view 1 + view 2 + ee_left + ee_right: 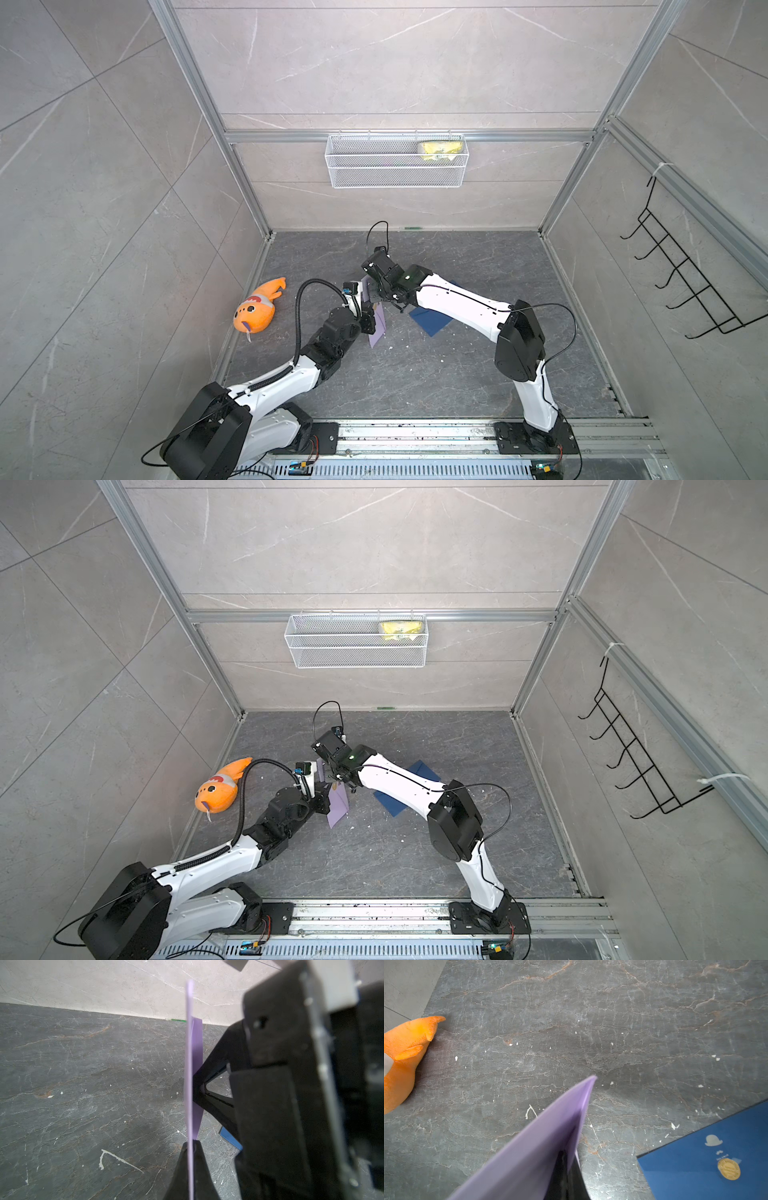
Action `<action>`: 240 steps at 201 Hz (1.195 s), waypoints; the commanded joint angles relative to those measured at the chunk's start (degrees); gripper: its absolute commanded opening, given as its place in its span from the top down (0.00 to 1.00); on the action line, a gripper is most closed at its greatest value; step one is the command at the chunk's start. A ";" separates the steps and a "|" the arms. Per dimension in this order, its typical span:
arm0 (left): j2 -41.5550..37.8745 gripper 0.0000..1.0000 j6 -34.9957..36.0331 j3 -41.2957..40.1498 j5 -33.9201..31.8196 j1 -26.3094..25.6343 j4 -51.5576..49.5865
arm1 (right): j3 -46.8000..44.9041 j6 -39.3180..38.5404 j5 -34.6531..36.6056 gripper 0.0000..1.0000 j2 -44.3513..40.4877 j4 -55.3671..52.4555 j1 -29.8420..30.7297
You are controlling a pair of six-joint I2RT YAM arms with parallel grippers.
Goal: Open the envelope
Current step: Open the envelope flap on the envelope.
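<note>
- You are holding the lavender envelope up between both arms, above the dark floor, near a blue envelope that is lying flat.
- Your left gripper is clamping the envelope's edge. Your right gripper is pinching what appears to be the flap.
- You are risking a tear: two thin pinches are opposing each other, and a stubborn seal could be ripping the paper.
- You are risking a slip from the left grip, which would be dropping the envelope.
- If the right fingers are catching flap and body together, nothing is separating.
</note>
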 commanded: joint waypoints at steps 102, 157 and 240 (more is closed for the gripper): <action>2.62 1.00 -2.56 2.61 -2.73 0.08 9.69 | 6.95 6.83 -1.74 0.56 2.86 -6.07 -1.09; 7.15 1.00 -1.77 2.77 -4.18 -0.17 13.81 | 11.09 10.41 -1.71 0.63 5.85 -10.77 -1.03; 10.33 1.00 -0.31 2.65 -5.75 -0.82 18.63 | 36.55 18.12 -2.35 0.67 19.46 -32.55 -1.09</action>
